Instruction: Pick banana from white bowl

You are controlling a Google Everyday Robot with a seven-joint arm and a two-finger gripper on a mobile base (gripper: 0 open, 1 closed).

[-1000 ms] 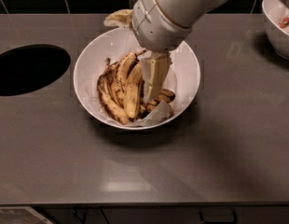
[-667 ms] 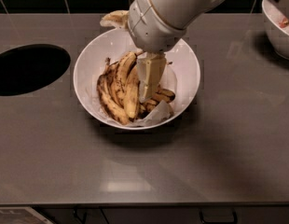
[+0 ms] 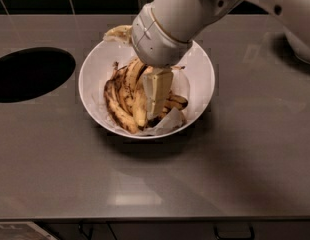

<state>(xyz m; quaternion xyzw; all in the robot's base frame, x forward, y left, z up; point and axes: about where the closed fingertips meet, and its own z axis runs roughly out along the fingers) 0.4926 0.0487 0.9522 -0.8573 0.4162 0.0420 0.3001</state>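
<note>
The white bowl (image 3: 197, 71) stands in the middle of the grey counter, lined with crumpled white paper (image 3: 167, 123). Several overripe bananas lie in its left half. The banana (image 3: 140, 101), long, thick and yellow with brown speckles, lies near the bowl's middle with its dark end toward the front. My gripper (image 3: 157, 94) reaches down from the upper right into the bowl. It sits right against the banana's right side and hides what lies under it. Shorter, browner bananas (image 3: 115, 106) lie to the left.
A dark round opening (image 3: 30, 74) is cut into the counter at the left. A pale finger of my gripper is at the bowl's back rim. My arm (image 3: 195, 9) covers the back right of the counter. A black tiled wall runs along the back.
My arm has shifted a little to the left and the gripper has sunk deeper into the bowl beside the banana. The bananas have not visibly moved.
</note>
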